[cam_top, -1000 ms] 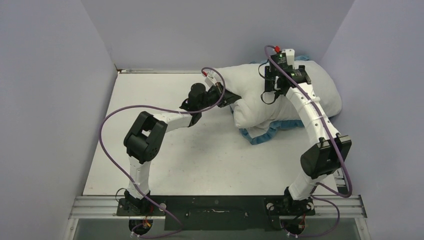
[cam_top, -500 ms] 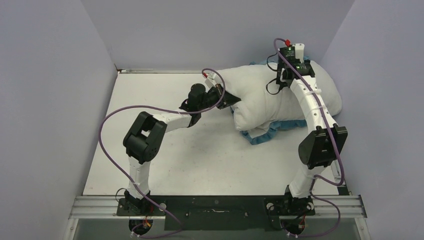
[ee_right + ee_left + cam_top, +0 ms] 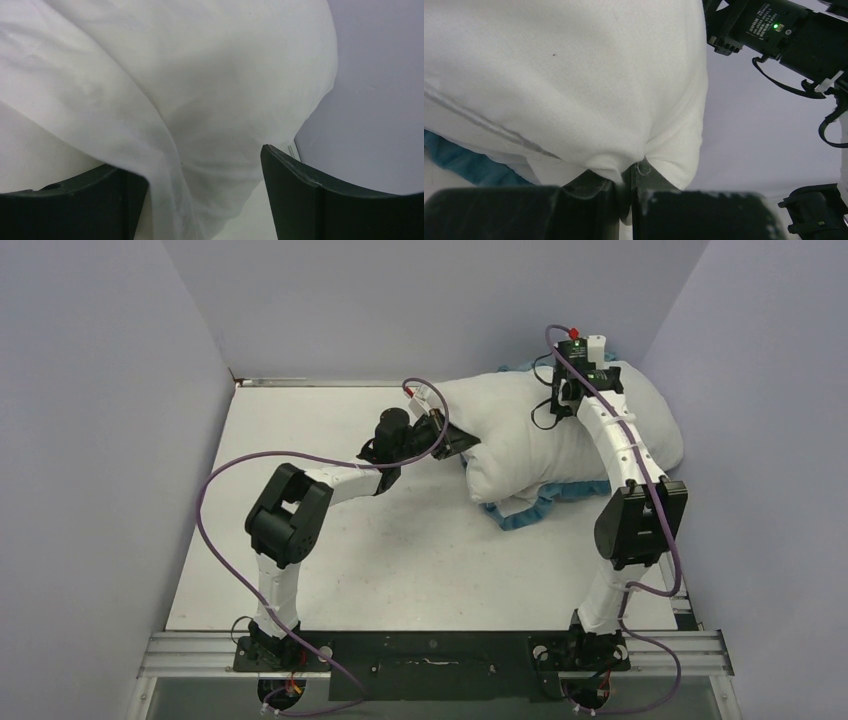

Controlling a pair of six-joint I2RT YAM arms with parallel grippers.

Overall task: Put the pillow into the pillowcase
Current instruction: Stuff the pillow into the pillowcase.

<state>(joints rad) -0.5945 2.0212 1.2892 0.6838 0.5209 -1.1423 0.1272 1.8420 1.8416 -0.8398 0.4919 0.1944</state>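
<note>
the plain white pillow (image 3: 530,435) is seen at the far right of the worktop (image 3: 400,540), lying on top of the pillowcase (image 3: 520,512), whose blue ruffled edge is shown under its near side and again at its far edge. by that showing, the pillow is judged not yet inside. the left claw (image 3: 625,189) is clenched on 1 pinched corner of white cloth at the pillow's left end, apparently so that the bulk is kept anchored and raised off the cover. the right claw (image 3: 197,162) is set over the far side, its 2 fingers held apart with a loose fold of white cloth between them and nothing clamped; it seems placed there so that a layer can be caught. a green light and white lettering are carried on the right arm's wrist module (image 3: 784,35), but the lettering is too small to be read.
</note>
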